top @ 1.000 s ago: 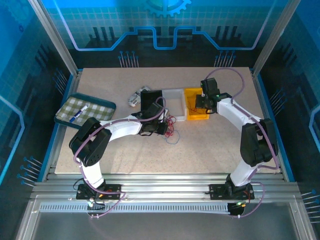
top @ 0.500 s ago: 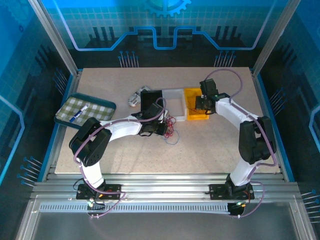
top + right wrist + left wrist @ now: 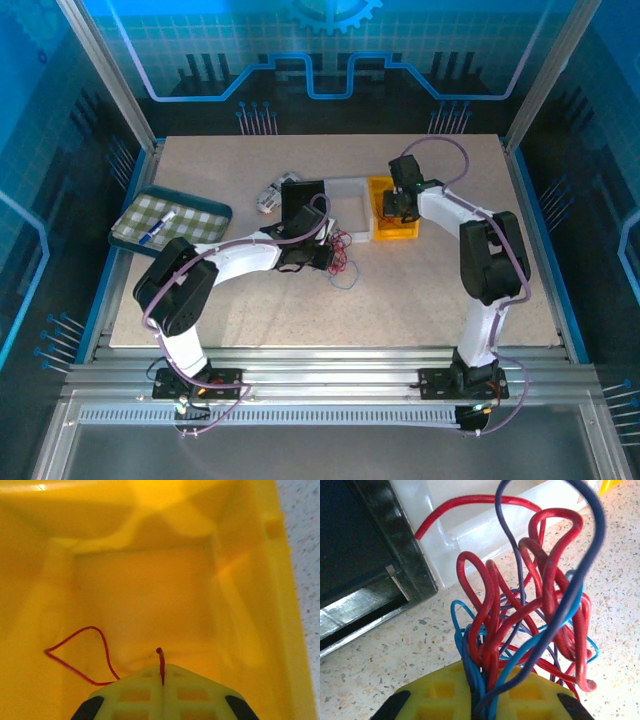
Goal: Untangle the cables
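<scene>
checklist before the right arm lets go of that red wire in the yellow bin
1. Right fingers shut on the red wire: ok.
2. Right fingers inside the yellow bin, walls all round: ok.
3. No other strand hanging from the red wire: ok.
4. Left fingers shut on the cable bundle: ok.
5. Bundle separated by colour: not ok; red, blue and dark strands loop through one another.
6. Bundle's red end near the clear bin free of its rim: cannot tell.
</scene>
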Robot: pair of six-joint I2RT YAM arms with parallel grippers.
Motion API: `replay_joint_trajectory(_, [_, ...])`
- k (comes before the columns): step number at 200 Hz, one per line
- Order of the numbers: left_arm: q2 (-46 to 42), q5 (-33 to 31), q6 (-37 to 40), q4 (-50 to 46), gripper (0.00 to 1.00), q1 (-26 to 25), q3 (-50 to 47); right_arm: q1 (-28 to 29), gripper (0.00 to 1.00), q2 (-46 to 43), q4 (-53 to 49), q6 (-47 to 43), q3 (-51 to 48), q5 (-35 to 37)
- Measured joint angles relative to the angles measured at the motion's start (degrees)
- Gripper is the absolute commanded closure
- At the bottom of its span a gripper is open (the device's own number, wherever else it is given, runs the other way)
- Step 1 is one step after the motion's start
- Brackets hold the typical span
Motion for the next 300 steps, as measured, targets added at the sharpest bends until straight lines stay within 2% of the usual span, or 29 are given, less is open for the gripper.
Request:
replay_joint_trajectory(29, [-0.2, 0.0, 0.0, -0.1, 1.00, 0.0, 0.0, 0.1, 0.83, 0.9, 0.0, 0.1, 0.0, 0.0])
replay_joint_trajectory(96, [-0.2, 0.2, 0.2, -0.4, 1.00, 0.0, 0.0, 0.3, 0.59, -3.1, 0.5, -0.6, 0.0, -0.3])
replay_joint_trajectory(136, [-0.2, 0.7, 0.2, -0.6, 1.00, 0.0, 0.0, 0.3, 0.49, -7.0, 1.9, -0.6, -0.4, 0.3])
replay_joint_trajectory(154, [-0.2, 0.7, 0.2, -0.7, 1.00, -0.1, 0.0, 0.3, 0.48, -8.9, 2.3, -0.8, -1.6, 0.4])
replay_joint_trajectory(173, [-0.2, 1.0, 0.2, -0.7, 1.00, -0.2, 0.0, 0.3, 0.50, -10.3, 2.8, -1.0, -1.9, 0.4])
replay_joint_trajectory(181, [-0.2, 1.1, 0.2, -0.8, 1.00, -0.2, 0.0, 0.2, 0.54, -10.5, 3.1, -1.2, -1.8, 0.4])
replay_joint_trajectory(204, [-0.2, 1.1, 0.2, -0.8, 1.00, -0.2, 0.0, 0.1, 0.87, -10.4, 3.5, -1.3, -1.8, 0.1])
replay_joint_trajectory(222, [-0.2, 1.1, 0.2, -0.8, 1.00, -0.2, 0.0, -0.2, 0.99, -10.0, 3.5, -1.7, -1.7, -0.4])
replay_joint_trajectory(300, [-0.2, 1.0, 0.2, -1.1, 1.00, -0.2, 0.0, -0.5, 1.00, -1.3, 2.8, 1.3, 3.6, -2.4])
